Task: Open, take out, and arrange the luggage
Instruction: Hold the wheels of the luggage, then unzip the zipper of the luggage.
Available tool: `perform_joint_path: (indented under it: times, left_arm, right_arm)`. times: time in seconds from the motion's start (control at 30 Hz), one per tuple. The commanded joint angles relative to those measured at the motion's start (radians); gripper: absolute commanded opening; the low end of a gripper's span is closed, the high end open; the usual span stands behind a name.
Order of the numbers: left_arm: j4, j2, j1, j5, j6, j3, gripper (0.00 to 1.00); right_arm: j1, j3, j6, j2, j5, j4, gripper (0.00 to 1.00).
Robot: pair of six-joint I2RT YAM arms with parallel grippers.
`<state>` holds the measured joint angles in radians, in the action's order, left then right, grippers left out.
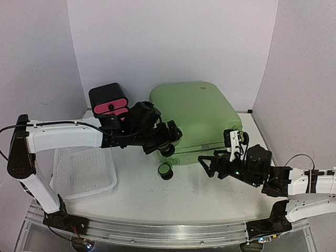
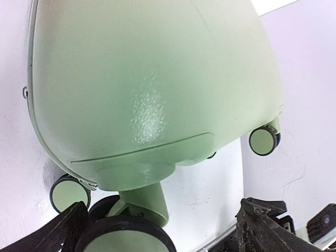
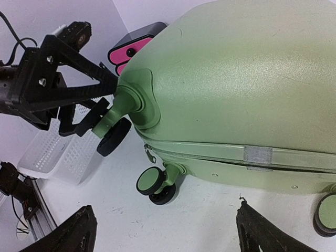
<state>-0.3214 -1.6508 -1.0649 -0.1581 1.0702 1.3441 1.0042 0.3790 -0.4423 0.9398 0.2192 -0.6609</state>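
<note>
While the luggage lies on its broad side at the back centre of the table, its wheeled end faces the arm bases. Shell closed; zipper seam runs shut along the near edge. At the near-left corner two wheels are stacked: the lower wheel rests on the table, the upper wheel hangs clear of it.

Left gripper: at that corner, jaws spread wide with the upper wheel between them. Left wrist view shows a gap between the wheel and one finger, so nothing is clamped.

Right gripper: low over the table just in front of the near-right side of the case, jaws apart, nothing between them, not touching the shell.

Black drawer box with pink fronts stands just beside the luggage on its left. White perforated basket sits at the left, under the left arm.
</note>
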Motion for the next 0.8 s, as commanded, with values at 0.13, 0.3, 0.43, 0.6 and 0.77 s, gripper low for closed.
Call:
perform_joint_path:
  times: [0.13,0.3,0.43,0.6,0.77]
  left_arm:
    - [0.006,0.081,0.017,-0.009,-0.019,-0.030,0.98]
    - [0.005,0.062,0.017,0.014,-0.024,-0.018,0.85]
    - [0.007,0.053,0.019,0.025,-0.017,-0.023,0.82]
    - [0.003,0.021,0.020,0.058,-0.032,-0.003,0.97]
    - [0.002,-0.026,0.021,0.107,-0.032,0.044,0.92]
  right_arm:
    - [0.004,0.019,0.013,0.008,-0.009,-0.069,0.91]
    - [0.003,0.027,0.013,0.024,-0.014,-0.072,0.92]
    - [0.004,0.029,0.010,0.038,-0.022,-0.074,0.91]
    - [0.003,0.027,0.008,0.040,-0.021,-0.077,0.91]
    - [0.004,0.032,0.014,0.046,-0.020,-0.080,0.91]
